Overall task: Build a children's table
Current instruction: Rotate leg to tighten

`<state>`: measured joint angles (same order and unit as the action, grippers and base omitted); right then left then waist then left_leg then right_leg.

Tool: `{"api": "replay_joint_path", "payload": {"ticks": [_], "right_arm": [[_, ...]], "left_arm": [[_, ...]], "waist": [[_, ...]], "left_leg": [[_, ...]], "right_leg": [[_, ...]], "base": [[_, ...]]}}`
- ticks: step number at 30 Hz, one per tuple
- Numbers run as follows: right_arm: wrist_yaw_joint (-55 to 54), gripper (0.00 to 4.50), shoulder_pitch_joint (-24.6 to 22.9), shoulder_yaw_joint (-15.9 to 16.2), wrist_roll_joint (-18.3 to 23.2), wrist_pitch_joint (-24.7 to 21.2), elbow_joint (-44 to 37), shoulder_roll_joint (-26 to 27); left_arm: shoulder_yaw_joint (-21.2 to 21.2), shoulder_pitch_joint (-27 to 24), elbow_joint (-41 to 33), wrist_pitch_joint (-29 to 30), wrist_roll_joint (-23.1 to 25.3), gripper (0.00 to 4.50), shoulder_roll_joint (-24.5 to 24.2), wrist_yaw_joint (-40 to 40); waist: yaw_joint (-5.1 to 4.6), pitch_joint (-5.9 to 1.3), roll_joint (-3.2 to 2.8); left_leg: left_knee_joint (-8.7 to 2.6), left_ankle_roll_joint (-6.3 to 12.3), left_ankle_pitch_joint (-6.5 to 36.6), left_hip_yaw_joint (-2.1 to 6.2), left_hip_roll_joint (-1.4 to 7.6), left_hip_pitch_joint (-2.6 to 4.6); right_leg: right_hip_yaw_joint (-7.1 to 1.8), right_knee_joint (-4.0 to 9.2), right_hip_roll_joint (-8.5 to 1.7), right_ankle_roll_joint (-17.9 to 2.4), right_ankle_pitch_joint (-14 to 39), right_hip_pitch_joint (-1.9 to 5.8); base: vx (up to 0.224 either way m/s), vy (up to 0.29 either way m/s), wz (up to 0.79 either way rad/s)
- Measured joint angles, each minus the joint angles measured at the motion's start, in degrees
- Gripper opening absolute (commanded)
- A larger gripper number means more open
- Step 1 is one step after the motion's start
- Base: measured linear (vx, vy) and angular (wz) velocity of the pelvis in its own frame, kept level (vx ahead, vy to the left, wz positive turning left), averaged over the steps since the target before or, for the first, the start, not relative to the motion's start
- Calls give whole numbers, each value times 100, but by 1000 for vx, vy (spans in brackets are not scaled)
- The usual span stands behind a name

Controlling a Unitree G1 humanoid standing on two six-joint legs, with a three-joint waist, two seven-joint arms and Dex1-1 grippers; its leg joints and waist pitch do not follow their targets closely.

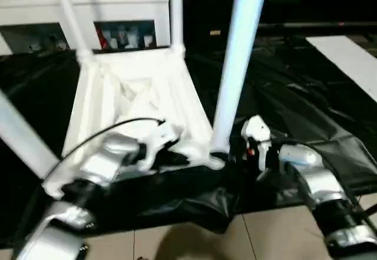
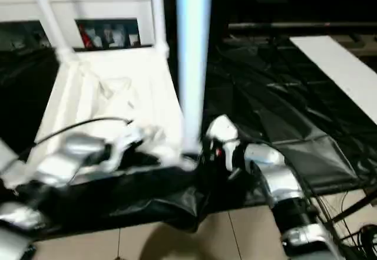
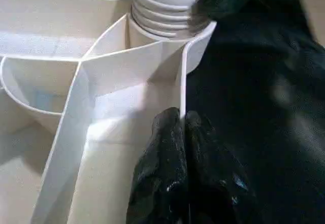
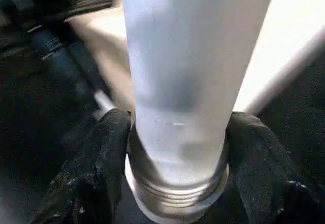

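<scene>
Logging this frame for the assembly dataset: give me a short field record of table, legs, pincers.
tabletop: upside down on black sheet
legs: all four upright in the corner sockets
near-right leg: threaded base in socket
left pincer: shut on the tabletop's edge wall
right pincer: fingers on both sides of that leg's base
background: white cabinet

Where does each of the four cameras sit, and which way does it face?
Left eye: on the head, looking down at the upturned tabletop; both silver forearms show.
Right eye: same scene, slightly shifted.
Left wrist: along the shut left gripper, at the tabletop's rim.
Right wrist: along the right gripper, its fingers around the near-right leg.
Shared: both wrist views show that leg's ribbed base.
</scene>
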<state>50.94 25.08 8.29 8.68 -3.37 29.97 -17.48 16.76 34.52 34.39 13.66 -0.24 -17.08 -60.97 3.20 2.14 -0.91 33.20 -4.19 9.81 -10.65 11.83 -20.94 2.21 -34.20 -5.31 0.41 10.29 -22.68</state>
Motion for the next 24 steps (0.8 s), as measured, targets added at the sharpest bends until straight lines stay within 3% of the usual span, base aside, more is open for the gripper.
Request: {"api": "replay_joint_path", "payload": {"ticks": [7, 11, 19, 21, 24], "right_arm": [[-2313, 249, 514, -399, -298, -164, 658, 818], [-3378, 212, 863, -550, -413, -139, 1086, 1235], [-3410, 206, 953, -652, -447, 30, 1214, 1335], [-3273, 252, 925, -739, -360, 62, 1205, 1334], [-2881, 273, 820, -794, -177, 119, 1104, 1287]], "left_arm": [[-213, 644, 938, 359, 174, 0, 848, 1679], [-295, 899, 1332, 400, 256, 0, 1151, 2454], [-317, 914, 1355, 325, 278, 0, 1149, 2484], [-295, 913, 1346, 288, 281, 0, 1113, 2404], [-242, 885, 1304, 182, 295, 0, 985, 2255]], "waist": [[-120, -10, -12], [-163, -15, -22], [-164, -18, -19], [-164, -17, -16], [-178, -11, -9]], "left_leg": [[10, 1, 0, 23, -7, -5], [15, 0, 0, 34, -10, -9], [5, 0, 0, 47, -8, -8], [4, 0, 0, 47, -8, -7], [-1, 0, 0, 47, -7, -14]], "right_leg": [[6, 17, -2, 21, 12, -1], [11, 22, 0, 21, 12, -11], [19, 16, 4, 18, 8, -15], [20, 15, 4, 15, 5, -16], [21, 15, 6, 14, -1, -22]], "base": [[0, 0, 0], [0, 0, 0], [0, 0, 0], [0, 0, 0], [0, 0, 0]]}}
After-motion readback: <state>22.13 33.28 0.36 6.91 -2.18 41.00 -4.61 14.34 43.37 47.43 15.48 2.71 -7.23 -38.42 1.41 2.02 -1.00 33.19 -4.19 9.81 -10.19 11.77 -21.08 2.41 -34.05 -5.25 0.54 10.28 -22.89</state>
